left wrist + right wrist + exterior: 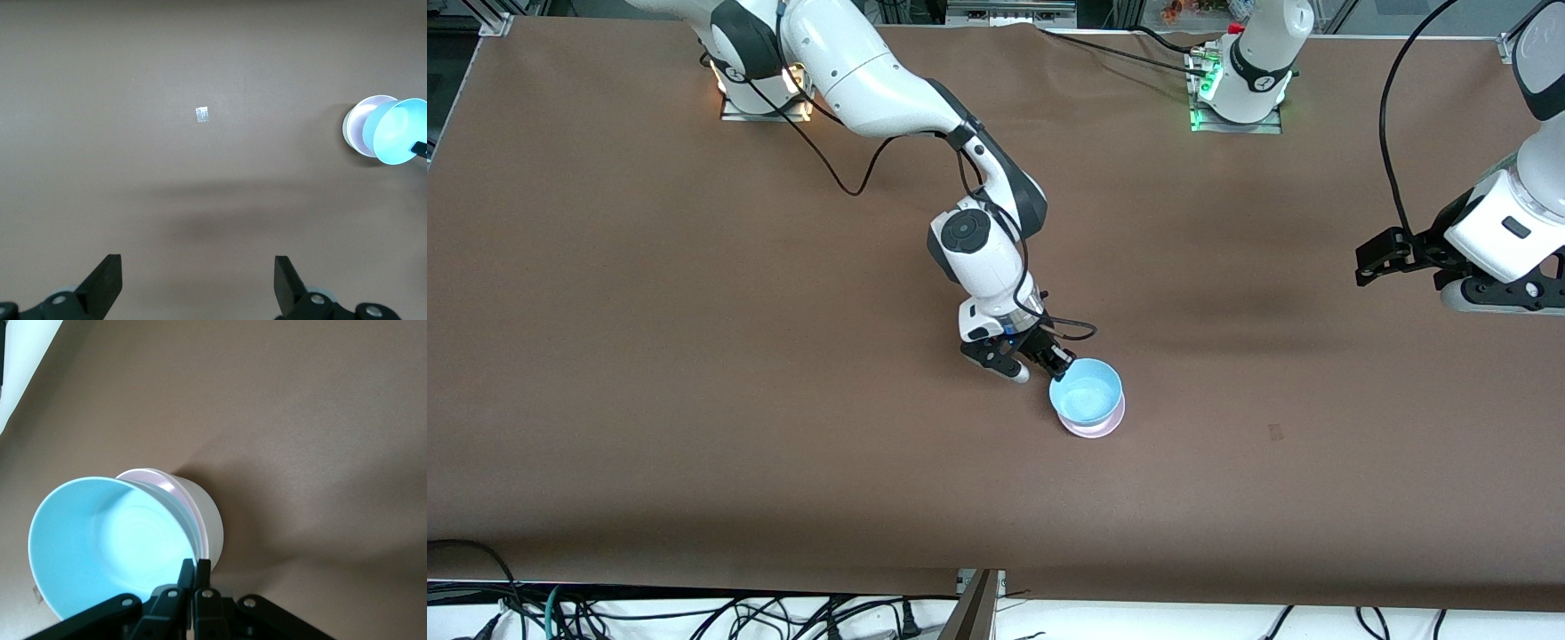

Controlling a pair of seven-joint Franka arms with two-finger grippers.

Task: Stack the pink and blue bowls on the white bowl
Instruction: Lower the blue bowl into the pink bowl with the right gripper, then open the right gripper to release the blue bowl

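Your right gripper [194,577] is pinching the rim of the blue bowl [1086,393], jaws closed tight on that thin wall, one finger inside and one outside. You're carrying it tilted, hanging over the stack rather than seated in it. Right under it, the pink bowl [175,487] is already sitting inside the white bowl [208,513], and that pair is resting on the table [694,356] near the middle.

So you're working the last step: the pink one looks done, and the blue one is going in on top. My read is that it isn't nested yet, since its rim is leaning off to one side of the pink rim.

What's coming now is the release: those jaws let go with the bowl still tilted, and it settles into the stack.

Your left gripper [197,283] is waiting, jaws wide open and empty, over bare table toward the left arm's end, well apart from the bowls.
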